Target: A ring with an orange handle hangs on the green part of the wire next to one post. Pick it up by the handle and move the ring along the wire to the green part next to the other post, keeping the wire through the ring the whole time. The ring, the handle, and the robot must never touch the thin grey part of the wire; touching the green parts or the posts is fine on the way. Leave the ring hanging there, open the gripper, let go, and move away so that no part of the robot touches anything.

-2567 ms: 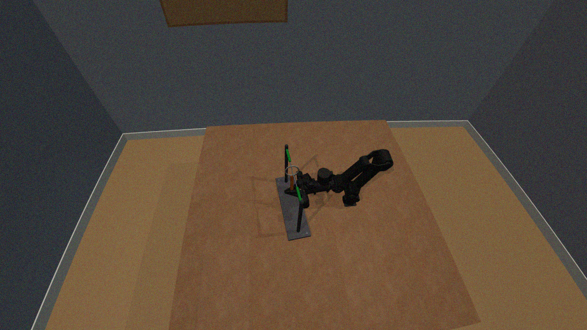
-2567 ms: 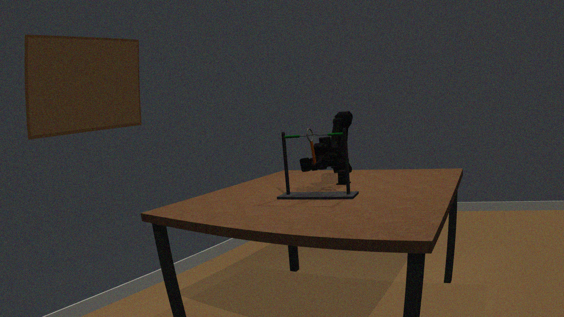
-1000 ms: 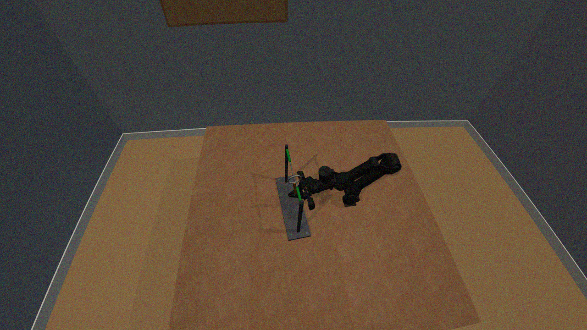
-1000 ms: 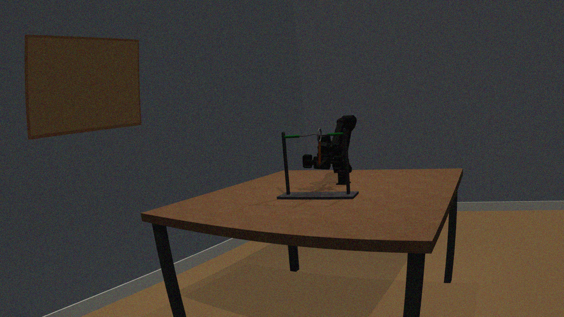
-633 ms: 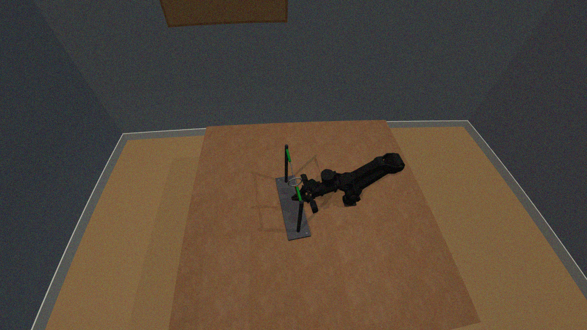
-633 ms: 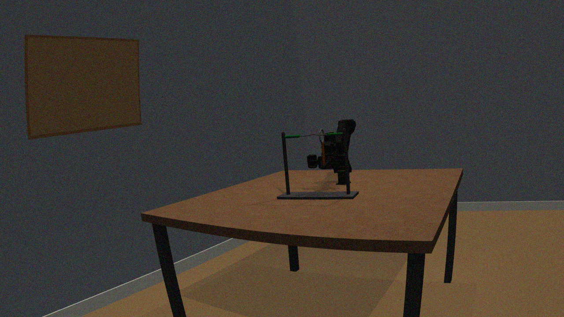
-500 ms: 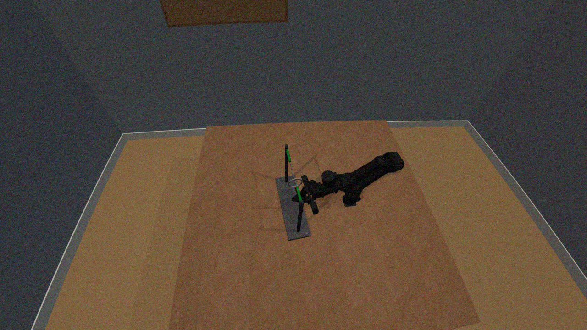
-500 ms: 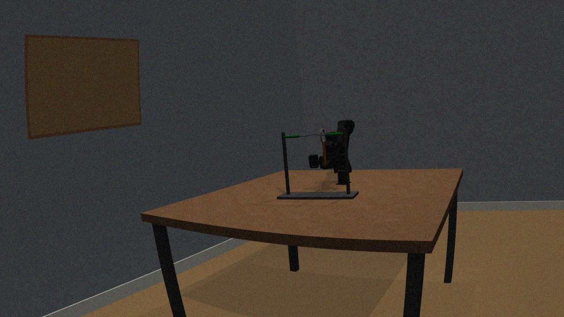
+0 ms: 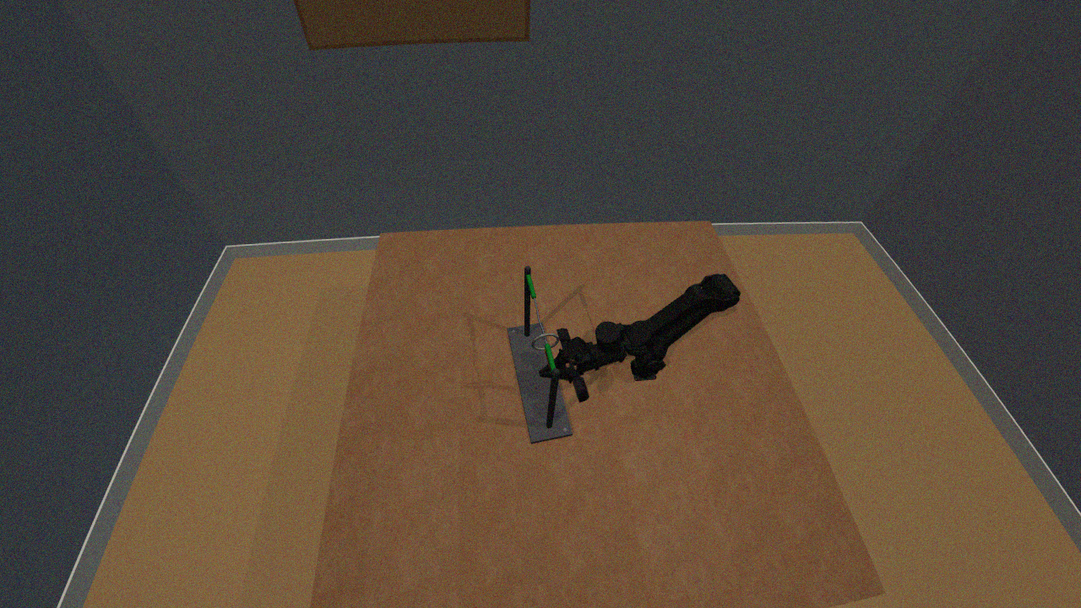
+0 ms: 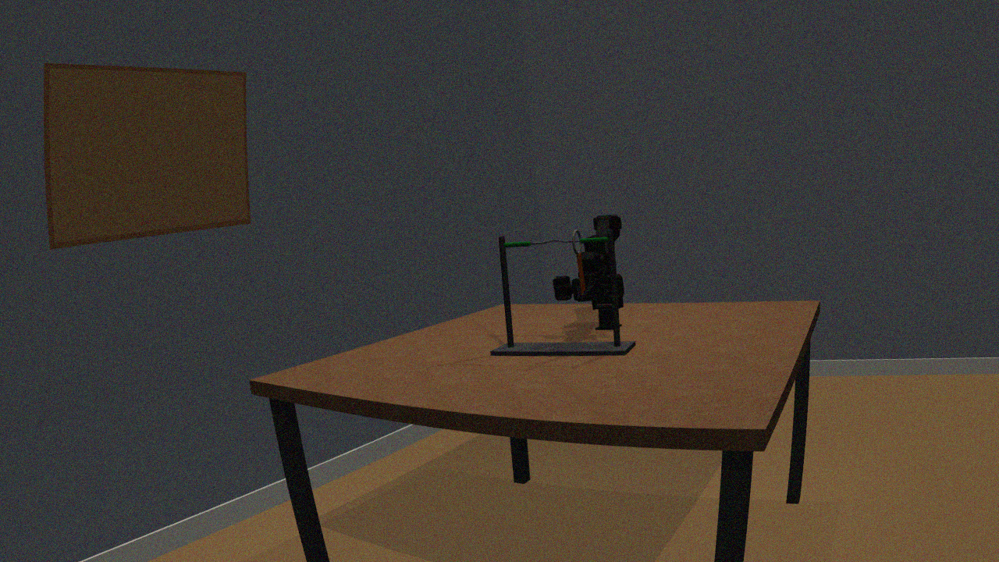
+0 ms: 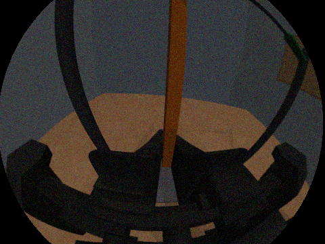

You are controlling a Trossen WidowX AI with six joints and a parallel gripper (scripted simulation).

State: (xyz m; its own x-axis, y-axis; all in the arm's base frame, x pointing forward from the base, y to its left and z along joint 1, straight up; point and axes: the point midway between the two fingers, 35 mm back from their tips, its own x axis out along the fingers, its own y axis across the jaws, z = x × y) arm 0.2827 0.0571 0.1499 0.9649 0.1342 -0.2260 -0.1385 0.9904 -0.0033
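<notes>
My gripper [image 9: 547,371] [image 11: 164,133] is shut on the orange handle [image 10: 581,272] [image 11: 177,68], which stands nearly upright. The grey ring [image 9: 545,334] is above the handle and around the wire, at the inner end of the near green part [image 9: 550,356] [image 10: 595,240]. Whether the ring touches the wire cannot be told. The thin grey wire [image 10: 555,241] runs on to the far green part [image 9: 531,286] [image 10: 518,244] [image 11: 294,45]. The ring is out of the wrist view.
The near post [image 9: 552,400] [image 10: 616,318] [image 11: 68,61] and far post [image 9: 526,310] [image 10: 506,300] [image 11: 288,105] stand on a grey base [image 9: 533,400] [image 10: 559,347] on the brown table [image 9: 680,453] [image 10: 453,377]. My arm reaches in from the right in the top view.
</notes>
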